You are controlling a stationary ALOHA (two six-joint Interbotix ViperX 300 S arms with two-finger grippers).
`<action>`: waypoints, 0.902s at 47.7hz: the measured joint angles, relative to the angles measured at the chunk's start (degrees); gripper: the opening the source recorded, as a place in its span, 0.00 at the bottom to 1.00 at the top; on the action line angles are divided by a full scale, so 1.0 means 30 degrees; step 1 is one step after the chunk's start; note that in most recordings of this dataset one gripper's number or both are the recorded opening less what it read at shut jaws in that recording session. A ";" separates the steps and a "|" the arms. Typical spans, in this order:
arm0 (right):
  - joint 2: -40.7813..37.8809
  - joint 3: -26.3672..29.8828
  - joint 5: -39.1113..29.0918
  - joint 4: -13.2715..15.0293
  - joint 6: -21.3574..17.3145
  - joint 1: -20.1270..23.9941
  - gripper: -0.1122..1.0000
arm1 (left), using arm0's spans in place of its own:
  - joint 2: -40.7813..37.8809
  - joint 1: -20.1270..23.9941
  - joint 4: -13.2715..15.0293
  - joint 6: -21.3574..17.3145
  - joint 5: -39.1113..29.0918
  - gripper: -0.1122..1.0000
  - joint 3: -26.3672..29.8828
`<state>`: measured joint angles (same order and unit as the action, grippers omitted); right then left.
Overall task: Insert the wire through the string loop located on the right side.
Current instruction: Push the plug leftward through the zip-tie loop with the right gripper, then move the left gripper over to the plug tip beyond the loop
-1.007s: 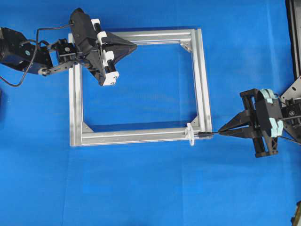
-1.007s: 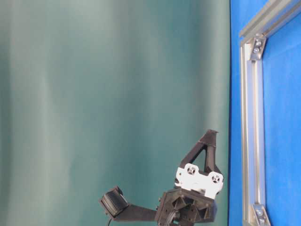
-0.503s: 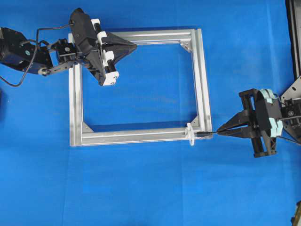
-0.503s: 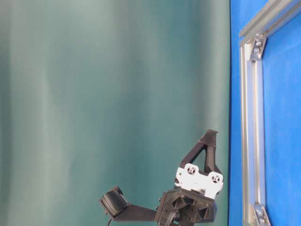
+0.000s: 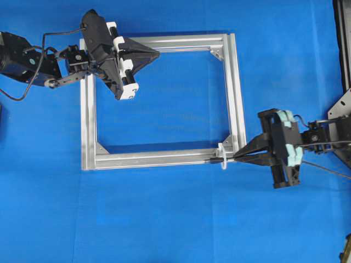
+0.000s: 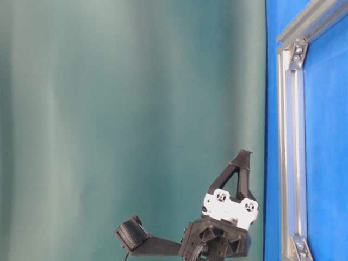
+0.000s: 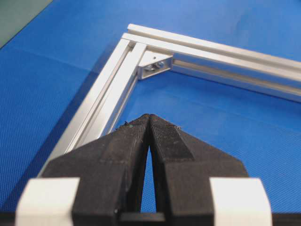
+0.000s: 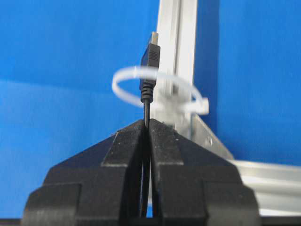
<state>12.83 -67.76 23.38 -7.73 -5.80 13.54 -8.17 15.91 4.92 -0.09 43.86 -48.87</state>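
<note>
The thin black wire (image 8: 146,106) is pinched in my right gripper (image 8: 146,121), which is shut on it just behind its dark plug (image 8: 150,56). The plug passes through the white string loop (image 8: 128,74) on its white mount (image 8: 200,106) at the frame's lower right corner. From overhead the plug tip (image 5: 211,161) pokes out left of the string loop (image 5: 222,156), with the right gripper (image 5: 237,159) close on its right. My left gripper (image 5: 157,53) is shut and empty over the silver frame's (image 5: 237,87) top rail; its closed tips (image 7: 149,116) hover near a corner bracket (image 7: 153,64).
The square aluminium frame (image 7: 108,94) lies on blue cloth. Slack wire (image 5: 329,167) trails right from the right arm. A dark rig edge (image 5: 341,38) stands at the far right. The table-level view shows the left arm (image 6: 217,228) before a green curtain.
My right gripper has moved left with the wire. The plug, which was just right of the loop, now sticks through it. The left arm has stayed still.
</note>
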 measured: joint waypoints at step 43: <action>-0.0615 0.0615 0.0498 0.0000 0.0000 0.0000 0.07 | -0.0029 -0.2373 -0.0029 0.0264 0.0000 0.10 -0.0352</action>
<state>10.99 -65.92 24.87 -7.73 -5.80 13.54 -8.26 8.79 4.83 0.70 43.86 -49.92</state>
